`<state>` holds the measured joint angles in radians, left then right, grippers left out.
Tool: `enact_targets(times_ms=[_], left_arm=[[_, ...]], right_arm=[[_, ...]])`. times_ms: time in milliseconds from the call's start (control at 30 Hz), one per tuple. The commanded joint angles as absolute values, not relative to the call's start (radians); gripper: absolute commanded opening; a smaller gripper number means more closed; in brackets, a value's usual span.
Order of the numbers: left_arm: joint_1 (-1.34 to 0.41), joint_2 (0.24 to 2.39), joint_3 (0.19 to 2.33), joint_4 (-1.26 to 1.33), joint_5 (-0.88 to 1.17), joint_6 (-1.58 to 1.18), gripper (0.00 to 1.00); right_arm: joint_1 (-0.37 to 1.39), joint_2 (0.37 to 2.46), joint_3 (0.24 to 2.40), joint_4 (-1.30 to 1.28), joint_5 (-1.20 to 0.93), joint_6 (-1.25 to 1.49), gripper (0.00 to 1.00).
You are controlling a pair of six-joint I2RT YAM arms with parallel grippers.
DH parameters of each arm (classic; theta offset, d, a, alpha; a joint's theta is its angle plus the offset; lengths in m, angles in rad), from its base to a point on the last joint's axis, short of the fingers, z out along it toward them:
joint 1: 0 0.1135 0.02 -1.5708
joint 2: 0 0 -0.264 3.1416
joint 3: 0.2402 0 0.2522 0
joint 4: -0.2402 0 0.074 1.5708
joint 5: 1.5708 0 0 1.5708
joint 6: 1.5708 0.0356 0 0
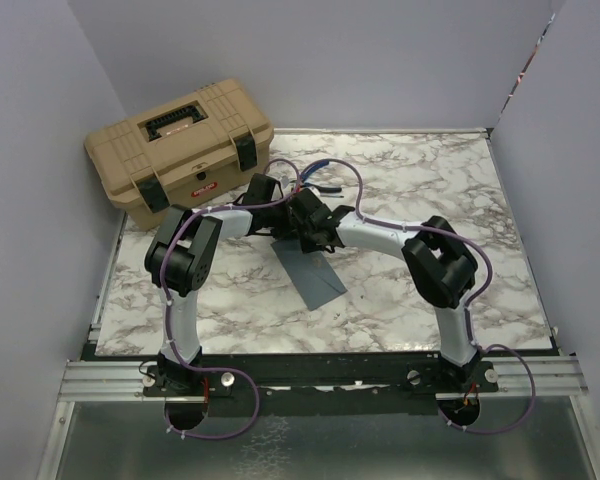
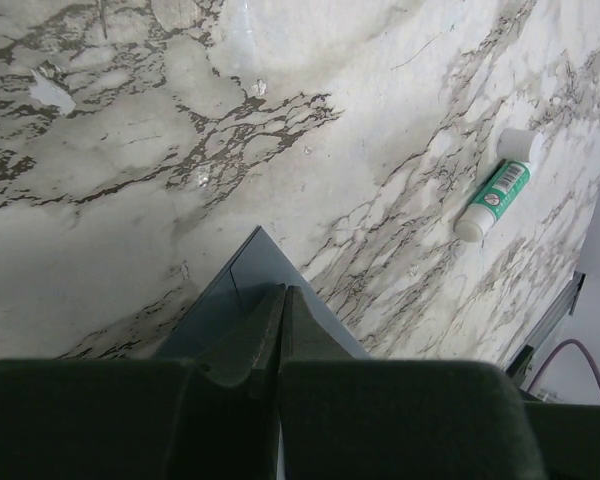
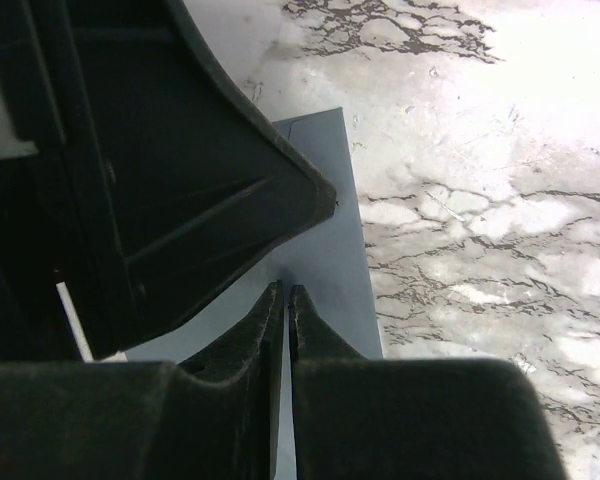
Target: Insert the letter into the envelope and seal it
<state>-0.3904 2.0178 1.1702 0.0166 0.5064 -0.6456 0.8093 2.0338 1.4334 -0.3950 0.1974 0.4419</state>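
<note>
Marbled table [image 1: 430, 200] fills the overhead view, with a tan toolbox [image 1: 180, 150] at its far left corner. Your two arms meet mid-table over the far end of the envelope [image 1: 315, 278], which lies flat and slanted. The left gripper [image 1: 277, 222] and right gripper [image 1: 318, 238] sit close together there, crowding each other.

From the left wrist, the left gripper [image 2: 283, 305] has its fingers pressed together with nothing seen between them, tips over a pointed corner of the envelope [image 2: 230, 290]. A green-and-white glue stick [image 2: 495, 190] lies well apart to the right.

From the right wrist, the right gripper [image 3: 285, 300] shows only a thin slit (whether it nips anything you cannot tell). It is poised over the envelope [image 3: 330, 240], whose left part is covered by the left gripper's black bulk.
</note>
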Motion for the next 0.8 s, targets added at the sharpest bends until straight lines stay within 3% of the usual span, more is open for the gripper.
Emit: enact_targets(times_ms=[0, 767], left_arm=[[-0.395, 2.067, 1.131, -0.033, 0.410, -0.595, 0.00], [-0.391, 2.106, 1.177, -0.072, 0.400, -0.575, 0.00]], right_arm=[[0.805, 2.074, 1.464, -0.416, 0.192, 0.431, 0.09], [0.837, 1.942, 1.158, -0.505, 0.035, 0.354, 0.10]])
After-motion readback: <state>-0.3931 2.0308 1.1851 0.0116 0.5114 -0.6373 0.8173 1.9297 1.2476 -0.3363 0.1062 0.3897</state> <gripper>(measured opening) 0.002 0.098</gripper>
